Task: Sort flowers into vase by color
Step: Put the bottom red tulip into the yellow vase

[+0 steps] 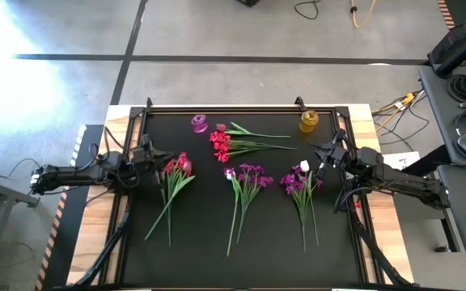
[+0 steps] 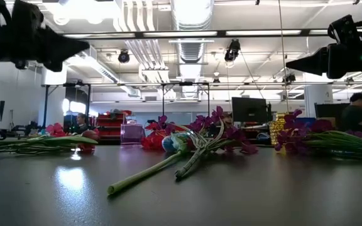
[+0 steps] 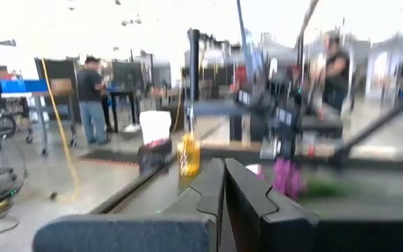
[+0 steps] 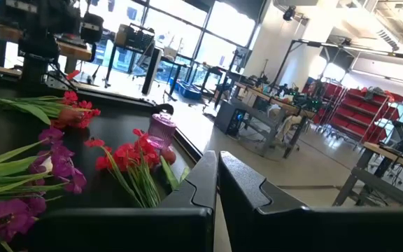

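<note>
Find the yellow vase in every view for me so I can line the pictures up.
High view: yellow vase at the mat's far edge, right of centre.
Low view: behind the right purple flowers.
Left wrist view: centre, beyond the jaws.
Right wrist view: not in it.
Shared landmark: the pink vase, at the same far edge.

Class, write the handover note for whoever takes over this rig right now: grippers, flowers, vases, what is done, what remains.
Left gripper shut, empty, above the mat's left edge.
Right gripper shut, empty, above the right edge.
Four bunches lie flat on the black mat: red bunch left, second red bunch near the back, purple bunch centre, purple-and-white bunch right.
Purple vase and amber vase stand at the back edge, no flowers visible in either.
Done: nothing. Left: all sorting.
</note>
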